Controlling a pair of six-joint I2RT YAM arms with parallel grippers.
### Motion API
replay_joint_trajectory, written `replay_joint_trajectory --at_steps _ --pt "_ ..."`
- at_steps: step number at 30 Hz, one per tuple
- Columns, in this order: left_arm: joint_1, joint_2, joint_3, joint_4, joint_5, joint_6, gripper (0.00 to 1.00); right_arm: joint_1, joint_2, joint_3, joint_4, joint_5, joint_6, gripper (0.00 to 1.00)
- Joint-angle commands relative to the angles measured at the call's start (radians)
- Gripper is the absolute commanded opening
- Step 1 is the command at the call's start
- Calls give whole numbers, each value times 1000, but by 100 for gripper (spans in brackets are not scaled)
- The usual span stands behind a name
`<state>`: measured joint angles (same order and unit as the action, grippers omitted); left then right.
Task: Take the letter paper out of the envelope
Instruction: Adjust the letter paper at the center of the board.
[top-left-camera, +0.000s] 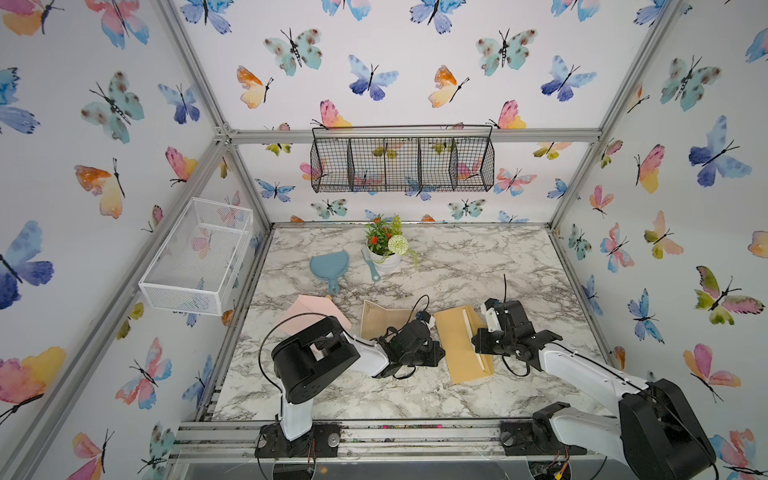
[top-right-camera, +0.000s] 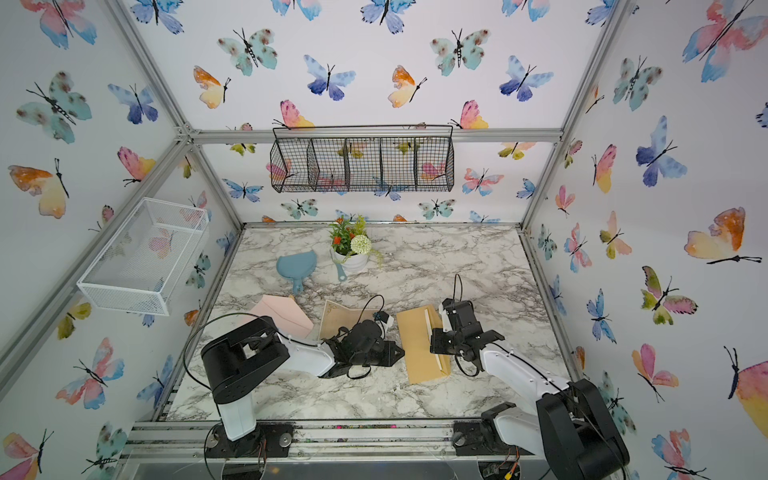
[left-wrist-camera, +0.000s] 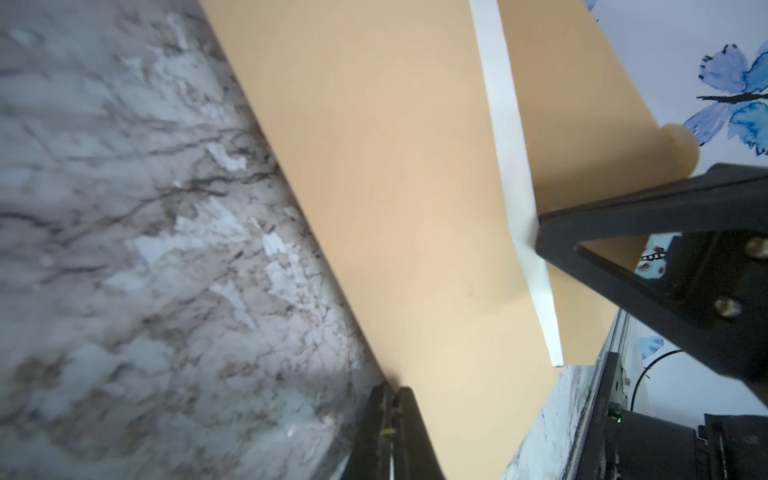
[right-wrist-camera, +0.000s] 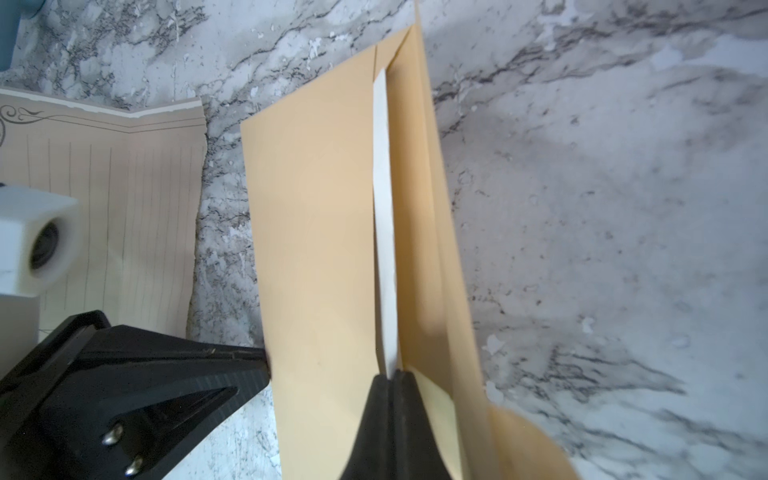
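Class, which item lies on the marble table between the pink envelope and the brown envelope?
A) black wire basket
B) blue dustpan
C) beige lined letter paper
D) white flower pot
C: the beige lined letter paper lies unfolded between the pink envelope and the brown envelope.

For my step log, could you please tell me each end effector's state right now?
Left end effector: closed on the edge of the tan envelope.
Right end effector: closed on the white strip at the envelope's mouth.
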<state>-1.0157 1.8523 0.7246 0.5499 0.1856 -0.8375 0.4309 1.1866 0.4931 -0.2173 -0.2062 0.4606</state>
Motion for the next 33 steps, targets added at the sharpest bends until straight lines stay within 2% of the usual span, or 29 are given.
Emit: replay_joint_trajectory --at_steps 1,7,16,17,20,22,29,33 --pt "-3 9 -29 -61 -34 17 7 8 -24 29 -78 -20 3 1" --pt "-3 3 -26 -91 -58 28 5 8 -124 76 -215 82 3 1" --pt "-2 -9 -38 -80 -58 20 5 8 -200 119 -272 89 22 1" --pt "-1 -17 -42 -69 -54 17 9 8 -202 123 -278 93 22 1" --pt "2 -49 -62 -14 -21 15 37 8 -205 119 -276 96 24 1" --pt "8 -80 -78 22 14 15 49 8 -204 114 -271 102 25 1" --pt "31 -232 -187 167 65 45 63 8 -218 124 -278 83 22 1" --pt "34 -231 -232 342 161 60 65 8 -264 140 -244 -14 38 1"
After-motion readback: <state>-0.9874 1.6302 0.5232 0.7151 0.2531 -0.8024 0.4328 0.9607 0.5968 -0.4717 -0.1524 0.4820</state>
